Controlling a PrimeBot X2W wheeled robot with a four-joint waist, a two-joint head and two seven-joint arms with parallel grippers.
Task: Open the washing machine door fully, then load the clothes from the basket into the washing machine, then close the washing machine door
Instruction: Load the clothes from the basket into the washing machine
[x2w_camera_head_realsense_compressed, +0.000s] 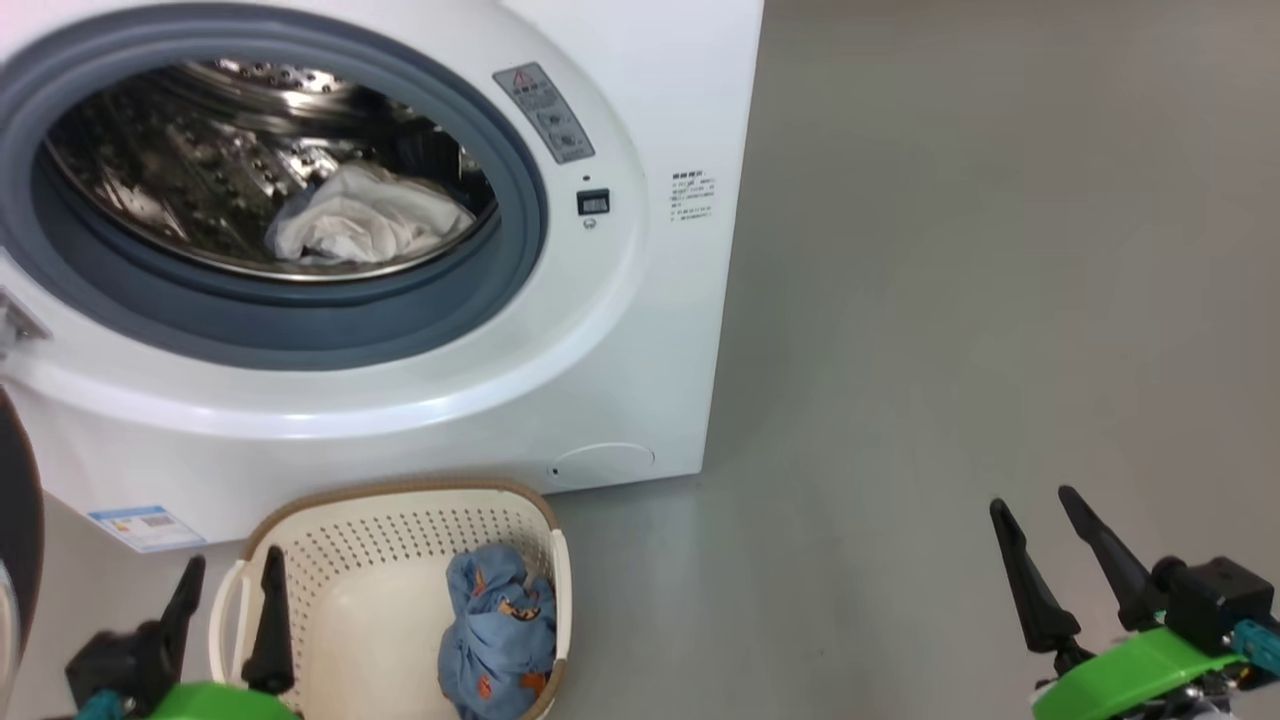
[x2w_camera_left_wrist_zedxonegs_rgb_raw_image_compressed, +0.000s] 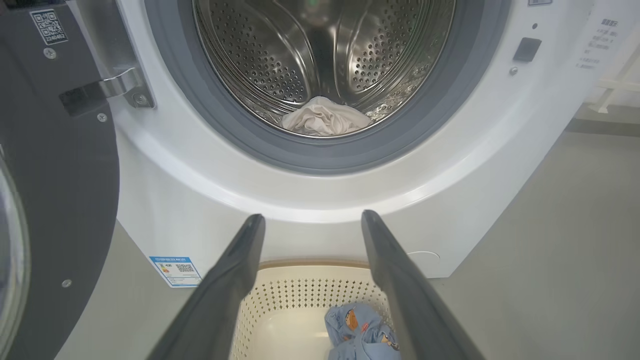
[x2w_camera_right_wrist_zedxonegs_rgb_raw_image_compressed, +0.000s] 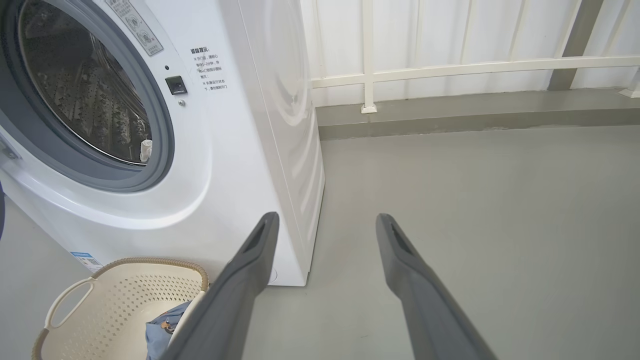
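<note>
Already, door (x2w_camera_left_wrist_zedxonegs_rgb_raw_image_compressed: 60, 200): stood open, nine o'clock of washer (x2w_camera_head_realsense_compressed: 400, 420).
Drum (x2w_camera_head_realsense_compressed: 180, 170): held white cloth (x2w_camera_head_realsense_compressed: 360, 220).
Basket (x2w_camera_head_realsense_compressed: 400, 490): blue clothes (x2w_camera_head_realsense_compressed: 500, 630) lay at three o'clock inside.
Left pincer (x2w_camera_head_realsense_compressed: 233, 556): apart, empty.
Right pincer (x2w_camera_head_realsense_compressed: 1032, 498): apart, empty.

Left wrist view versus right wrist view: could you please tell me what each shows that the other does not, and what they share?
Left wrist view, not the right: the open left gripper and the QR sticker on the washing machine door. Right wrist view, not the left: the open right gripper, a white railing and the side of the washing machine. Both: the basket, the blue clothes in it, and white cloth in the drum.
</note>
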